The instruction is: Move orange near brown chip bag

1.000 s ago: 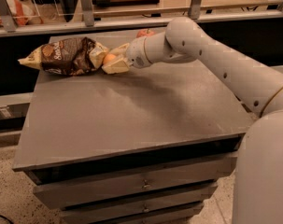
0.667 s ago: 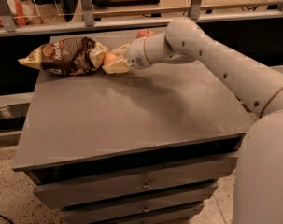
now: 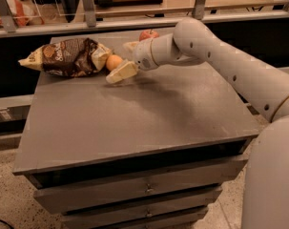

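The orange (image 3: 113, 62) rests on the grey table (image 3: 134, 123) at the back left, against the pale yellow right end of the brown chip bag (image 3: 67, 56). The bag lies flat along the table's back left edge. My gripper (image 3: 119, 61) reaches in from the right and is open. One pale finger (image 3: 121, 72) lies just in front of the orange. The other finger (image 3: 130, 46) shows behind it. The orange sits between the fingers near their tips, and they do not squeeze it.
A red apple (image 3: 149, 34) stands at the back edge behind my wrist. A metal rail (image 3: 134, 20) runs behind the table. Drawers (image 3: 144, 190) sit under the tabletop. My arm (image 3: 230, 66) spans the back right of the table.
The gripper covered the orange before. Now its fingers have spread and the orange shows on the table beside the bag. The arm has barely moved.
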`<state>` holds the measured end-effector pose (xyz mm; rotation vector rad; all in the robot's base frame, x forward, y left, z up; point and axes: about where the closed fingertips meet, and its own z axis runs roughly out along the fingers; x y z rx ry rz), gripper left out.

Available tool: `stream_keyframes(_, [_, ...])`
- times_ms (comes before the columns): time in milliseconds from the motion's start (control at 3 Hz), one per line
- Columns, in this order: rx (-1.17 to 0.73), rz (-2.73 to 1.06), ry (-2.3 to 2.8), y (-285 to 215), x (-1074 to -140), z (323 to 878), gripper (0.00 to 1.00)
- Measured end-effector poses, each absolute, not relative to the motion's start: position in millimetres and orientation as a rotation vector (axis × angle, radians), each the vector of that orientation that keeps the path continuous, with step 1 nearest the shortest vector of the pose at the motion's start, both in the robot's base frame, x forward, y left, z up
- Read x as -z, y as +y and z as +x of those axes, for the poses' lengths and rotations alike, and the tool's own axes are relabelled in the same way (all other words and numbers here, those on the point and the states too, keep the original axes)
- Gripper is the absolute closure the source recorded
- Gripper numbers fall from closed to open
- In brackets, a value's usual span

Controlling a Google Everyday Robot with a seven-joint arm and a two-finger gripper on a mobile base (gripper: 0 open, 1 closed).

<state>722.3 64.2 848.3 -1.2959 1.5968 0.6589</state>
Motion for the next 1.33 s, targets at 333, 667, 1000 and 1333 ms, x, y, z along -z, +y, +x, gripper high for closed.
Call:
stream_keyframes(333, [-0.659, -1.286, 1.588, 59.6, -855.2, 720.1, 0.0])
stream_keyframes(667, [-0.65, -1.276, 1.593, 44.8, -860.8, 714.5, 0.0])
stream_keyframes(1000, [-0.605, -1.269, 1.649, -1.5, -861.9, 699.8, 0.0])
stream_keyframes(1333, [-0.605, -1.269, 1.65, -2.5, -861.6, 699.5, 0.0])
